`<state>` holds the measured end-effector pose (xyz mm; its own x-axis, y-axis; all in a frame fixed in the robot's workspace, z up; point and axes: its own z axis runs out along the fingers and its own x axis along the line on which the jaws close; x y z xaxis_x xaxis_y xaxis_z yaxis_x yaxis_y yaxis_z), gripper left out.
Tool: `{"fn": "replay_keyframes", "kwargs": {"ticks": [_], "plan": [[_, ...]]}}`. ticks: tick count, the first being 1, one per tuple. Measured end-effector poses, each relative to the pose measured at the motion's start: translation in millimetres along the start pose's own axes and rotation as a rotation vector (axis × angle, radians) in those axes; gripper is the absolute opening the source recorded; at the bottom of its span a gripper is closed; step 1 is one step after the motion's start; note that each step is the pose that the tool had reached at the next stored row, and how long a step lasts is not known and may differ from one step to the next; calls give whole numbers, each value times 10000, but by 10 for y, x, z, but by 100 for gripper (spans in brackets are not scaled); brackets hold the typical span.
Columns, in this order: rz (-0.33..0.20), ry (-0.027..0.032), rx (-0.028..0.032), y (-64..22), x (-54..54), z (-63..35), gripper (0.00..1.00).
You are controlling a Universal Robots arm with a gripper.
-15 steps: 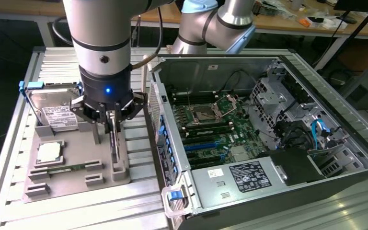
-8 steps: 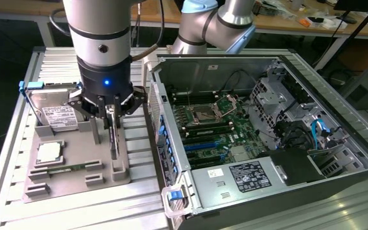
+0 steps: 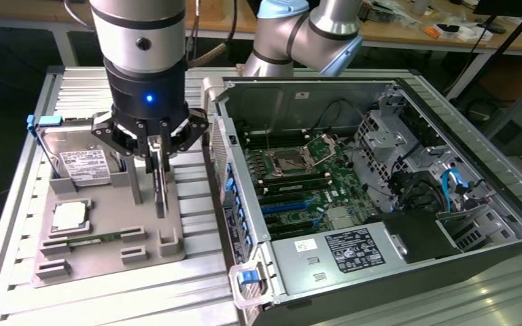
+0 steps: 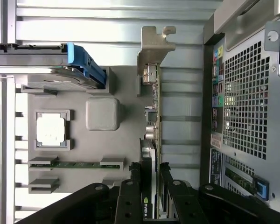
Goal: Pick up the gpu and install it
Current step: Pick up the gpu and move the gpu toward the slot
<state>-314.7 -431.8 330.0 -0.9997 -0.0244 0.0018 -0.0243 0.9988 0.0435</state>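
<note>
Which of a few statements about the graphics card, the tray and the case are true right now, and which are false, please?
1. The gripper is closed on the gpu, which hangs on edge above the gray tray. True.
2. The gpu is already seated in the motherboard. False: it is above the tray, outside the computer case.
3. The hard drive with the blue frame sits inside the computer case. False: it rests at the tray, on the exterior view's left of the case.
4. The computer case lies open, showing the motherboard. True.
</note>
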Motion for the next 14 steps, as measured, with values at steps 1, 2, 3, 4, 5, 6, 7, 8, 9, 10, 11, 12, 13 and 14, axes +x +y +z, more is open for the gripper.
{"fn": "replay_keyframes", "kwargs": {"ticks": [1, 2, 3, 4, 5, 6, 7, 8, 9, 10, 11, 12, 13, 14], "plan": [[0, 0, 0, 2, 0, -38, 27], [0, 2, 1, 3, 0, -79, 27], [0, 1, 1, 5, 0, -114, 27], [0, 0, 0, 6, 0, -142, 27], [1, 0, 0, 7, 0, -168, 27], [2, 0, 0, 8, 0, -190, 27], [3, 1, 1, 10, 1, -226, 27], [4, 0, 1, 10, 1, -246, 27], [8, 0, 0, 11, 0, -261, 27], [13, 1, 1, 12, 0, -275, 27], [18, 0, 1, 12, 1, -287, 27], [21, 0, 0, 13, 1, -299, 27], [25, 0, 1, 13, 1, -311, 27], [27, 0, 0, 14, 1, -323, 27]]}}
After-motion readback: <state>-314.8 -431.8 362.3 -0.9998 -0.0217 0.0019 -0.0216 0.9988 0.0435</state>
